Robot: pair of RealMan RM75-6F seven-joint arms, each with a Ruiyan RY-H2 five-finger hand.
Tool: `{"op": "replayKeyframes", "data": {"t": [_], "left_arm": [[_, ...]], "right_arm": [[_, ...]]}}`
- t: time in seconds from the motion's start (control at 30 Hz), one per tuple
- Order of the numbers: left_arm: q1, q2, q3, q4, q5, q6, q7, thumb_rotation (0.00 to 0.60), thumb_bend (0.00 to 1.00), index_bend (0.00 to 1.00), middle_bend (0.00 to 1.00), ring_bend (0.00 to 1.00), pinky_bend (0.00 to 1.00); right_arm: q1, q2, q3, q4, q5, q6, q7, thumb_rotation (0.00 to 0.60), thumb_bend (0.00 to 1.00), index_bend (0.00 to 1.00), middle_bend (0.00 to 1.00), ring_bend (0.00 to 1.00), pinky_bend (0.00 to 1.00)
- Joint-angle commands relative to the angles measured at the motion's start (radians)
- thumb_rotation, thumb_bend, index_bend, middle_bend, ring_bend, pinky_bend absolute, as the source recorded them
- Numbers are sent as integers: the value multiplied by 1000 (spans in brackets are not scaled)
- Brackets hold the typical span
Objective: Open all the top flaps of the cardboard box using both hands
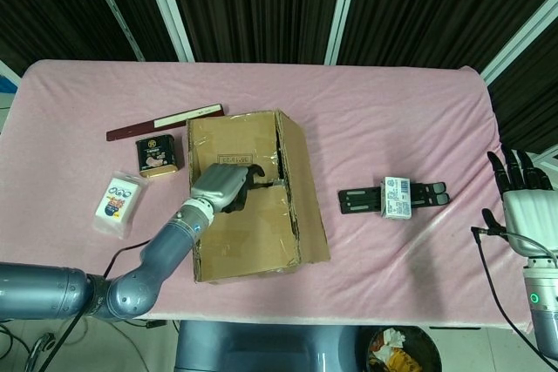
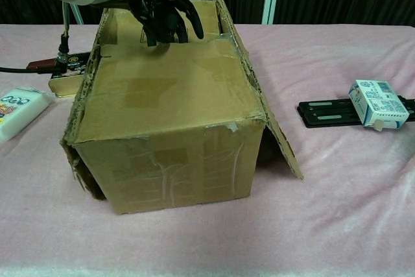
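Head view: the box [image 1: 248, 193] sits just left of centre on the pink table [image 1: 392, 119], its two large top flaps lying flat and meeting at a ragged seam, while the right-side flap [image 1: 307, 193] is already folded out and slopes down to the cloth at the box's 3 o'clock. The left hand [image 1: 222, 186] rests over that seam, dark fingers [image 1: 251, 179] curled down at the gap; whether they have caught an edge cannot be told. The right hand [image 1: 521, 206] hangs at the table's far 3 o'clock edge, fingers apart and upright, holding nothing. A tin [image 1: 155, 156] and a packet [image 1: 117, 202] lie at the box's 9 o'clock, a carton [image 1: 397, 197] on a black bar at its 3 o'clock.

Chest view: the left hand [image 2: 159, 4] comes in from 11 o'clock, fingertips [image 2: 194, 27] at the seam on the box [image 2: 172, 121]. The near flap [image 2: 162, 85] is shut flat; the side flaps droop open. The right hand is out of frame.

Judged from this, both side flaps are open and the two main flaps are left, with the right hand not yet engaged.
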Motion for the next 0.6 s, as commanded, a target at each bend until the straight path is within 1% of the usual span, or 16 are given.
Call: {"op": "replayKeyframes", "data": {"t": [0.03,0.13,0.3,0.5,0.6], "left_arm": [[-1,-1,-2,-2,-10,0,-14,600,872,247,375,290,412],[7,11,-23,-27,-8,-1,-59,600,876,258,392,305,420],[43,57,-75,-106,33,6,-157,600,879,263,402,312,436],[80,148,-136,-214,21,-27,-271,600,879,264,404,313,440],[106,199,-180,-269,12,-55,-351,600,878,264,404,313,439]], "right_arm": [[-1,0,1,-1,-1,-1,0,600,335,0,0,0,230],[-2,-2,3,-2,-6,-2,-1,600,337,0,0,0,230],[-6,-4,7,-5,-15,-2,-2,600,340,0,0,0,230],[-10,-4,10,-11,-27,-4,-3,600,340,0,0,0,230],[-11,-5,9,-14,-34,-5,-6,600,340,0,0,0,230]]}}
